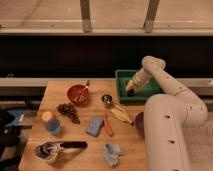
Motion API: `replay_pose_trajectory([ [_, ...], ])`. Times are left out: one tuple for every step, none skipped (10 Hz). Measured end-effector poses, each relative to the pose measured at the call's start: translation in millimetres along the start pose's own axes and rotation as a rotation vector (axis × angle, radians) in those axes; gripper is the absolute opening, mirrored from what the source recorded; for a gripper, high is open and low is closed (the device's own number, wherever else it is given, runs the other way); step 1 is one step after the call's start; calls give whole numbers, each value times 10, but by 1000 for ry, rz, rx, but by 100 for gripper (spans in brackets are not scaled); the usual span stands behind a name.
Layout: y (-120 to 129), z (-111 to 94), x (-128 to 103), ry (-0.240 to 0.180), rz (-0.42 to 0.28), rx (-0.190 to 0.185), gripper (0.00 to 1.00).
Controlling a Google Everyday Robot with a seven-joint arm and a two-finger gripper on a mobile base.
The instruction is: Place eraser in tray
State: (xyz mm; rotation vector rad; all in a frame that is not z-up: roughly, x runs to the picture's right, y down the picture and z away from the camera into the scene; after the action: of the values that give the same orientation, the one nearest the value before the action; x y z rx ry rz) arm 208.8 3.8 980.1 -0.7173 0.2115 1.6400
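Note:
The green tray (119, 80) sits at the table's back right edge. My gripper (130, 91) reaches down into the left part of the tray, with the white arm bending over the tray from the right. A small dark shape (129, 93) shows at the gripper's tip, low inside the tray; it looks like the eraser. I cannot tell whether it is held or resting on the tray floor.
On the wooden table are a red bowl with a spoon (77, 93), grapes (68, 110), a metal cup (106, 99), a banana (120, 114), a light blue pad (93, 126), a carrot, a purple bowl (139, 123) partly behind my arm, a blue cup (51, 123), a blue cloth (112, 152) and a white bowl with a black-handled tool (54, 148).

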Motion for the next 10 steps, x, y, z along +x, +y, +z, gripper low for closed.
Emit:
replay_pose_trajectory([
  [0, -7, -5, -3, 0, 1, 80],
  [3, -38, -17, -9, 1, 1, 80],
  [2, -49, -18, -11, 2, 1, 80],
  [9, -71, -26, -17, 0, 7, 80],
  [-11, -100, -26, -37, 0, 43, 80],
  [-26, -151, -34, -67, 1, 101, 80],
  [-2, -210, -57, -100, 1, 139, 80],
  [-41, -364, -104, -152, 10, 179, 80],
  [-115, -569, -163, -201, 29, 206, 80],
  [-175, -777, -240, -254, 55, 227, 80],
])
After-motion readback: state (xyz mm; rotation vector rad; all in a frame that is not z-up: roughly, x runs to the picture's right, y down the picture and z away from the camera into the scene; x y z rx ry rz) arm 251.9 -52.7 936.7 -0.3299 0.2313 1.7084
